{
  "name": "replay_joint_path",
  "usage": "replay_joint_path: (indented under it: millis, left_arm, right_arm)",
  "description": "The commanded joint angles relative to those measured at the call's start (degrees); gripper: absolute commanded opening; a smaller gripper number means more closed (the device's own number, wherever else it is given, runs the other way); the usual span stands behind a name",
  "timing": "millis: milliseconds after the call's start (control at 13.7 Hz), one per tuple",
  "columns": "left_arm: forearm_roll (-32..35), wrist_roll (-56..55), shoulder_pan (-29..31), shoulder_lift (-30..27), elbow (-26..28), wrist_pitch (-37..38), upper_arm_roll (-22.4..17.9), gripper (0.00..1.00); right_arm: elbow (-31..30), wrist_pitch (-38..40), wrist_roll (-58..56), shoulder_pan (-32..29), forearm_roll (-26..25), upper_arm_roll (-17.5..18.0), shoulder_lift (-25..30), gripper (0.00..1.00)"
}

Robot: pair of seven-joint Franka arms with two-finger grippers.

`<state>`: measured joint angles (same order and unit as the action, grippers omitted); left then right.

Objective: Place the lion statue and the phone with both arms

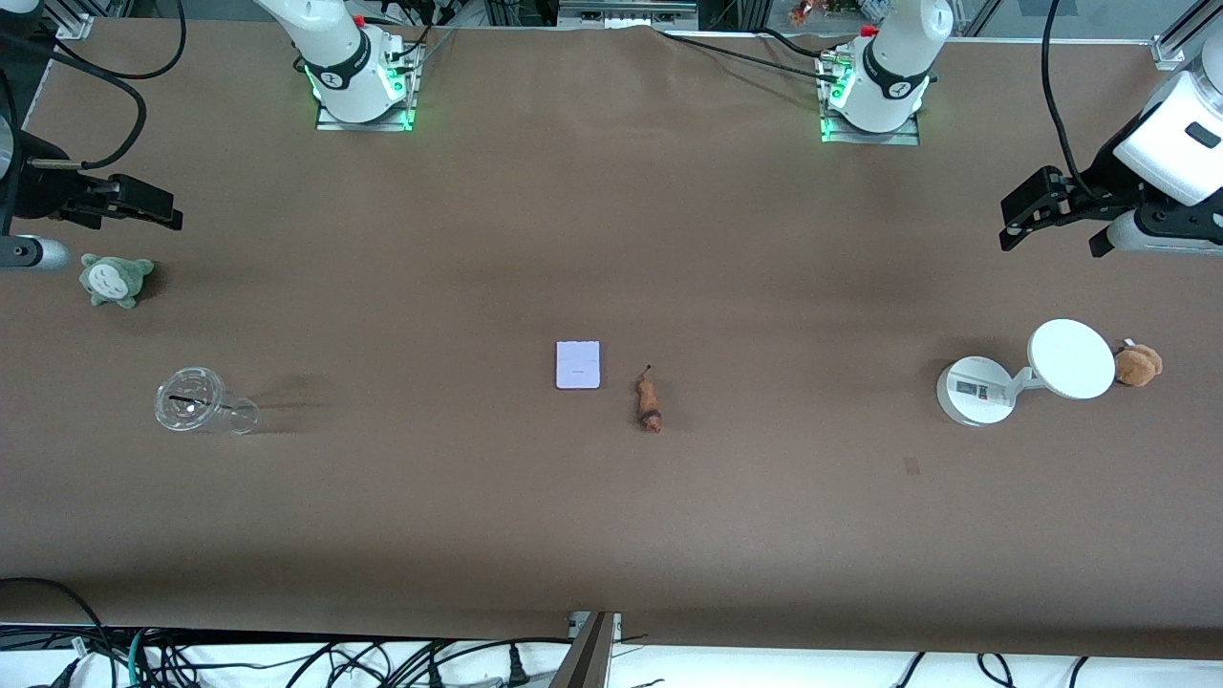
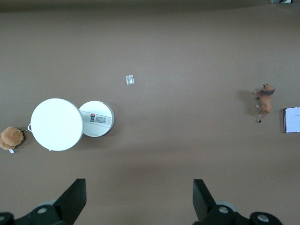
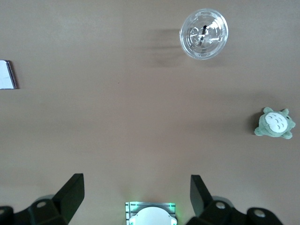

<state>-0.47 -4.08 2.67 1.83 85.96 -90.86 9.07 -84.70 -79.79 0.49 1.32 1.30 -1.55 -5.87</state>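
The phone (image 1: 578,364), a pale lavender-white slab, lies flat at the table's middle. The lion statue (image 1: 649,402), small and orange-brown with a dark mane, lies beside it toward the left arm's end, slightly nearer the front camera. The left wrist view shows the lion statue (image 2: 264,99) and the phone's edge (image 2: 291,120). The right wrist view shows the phone's edge (image 3: 6,74). My left gripper (image 1: 1018,222) (image 2: 139,197) is open and empty, over bare table at the left arm's end. My right gripper (image 1: 162,210) (image 3: 136,194) is open and empty, over bare table at the right arm's end.
A white round-disc stand (image 1: 1070,358) on a round base (image 1: 975,390) and a brown plush toy (image 1: 1139,365) sit at the left arm's end. A green plush (image 1: 116,279) and a clear lidded cup (image 1: 191,401) sit at the right arm's end.
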Motion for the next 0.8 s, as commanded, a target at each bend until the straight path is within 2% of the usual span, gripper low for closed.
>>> replay_joint_path:
  millis: [0, 584, 730]
  left_arm:
    - [-0.23, 1.26, 0.4, 0.81, -1.76, 0.51, -0.2, 1.0]
    - [-0.24, 1.18, 0.32, 0.98, -1.5, 0.78, -0.2, 1.0]
    - [-0.15, 1.18, 0.14, 3.08, -1.58, 0.25, -0.37, 1.0]
  right_arm:
    - [1.38, 0.96, 0.56, -0.53, -0.77, 0.94, -0.46, 1.0]
    - [1.38, 0.69, 0.21, -0.44, -1.66, 1.11, -5.19, 1.0]
    - [1.38, 0.69, 0.12, -0.44, -1.39, 1.11, -5.82, 1.0]
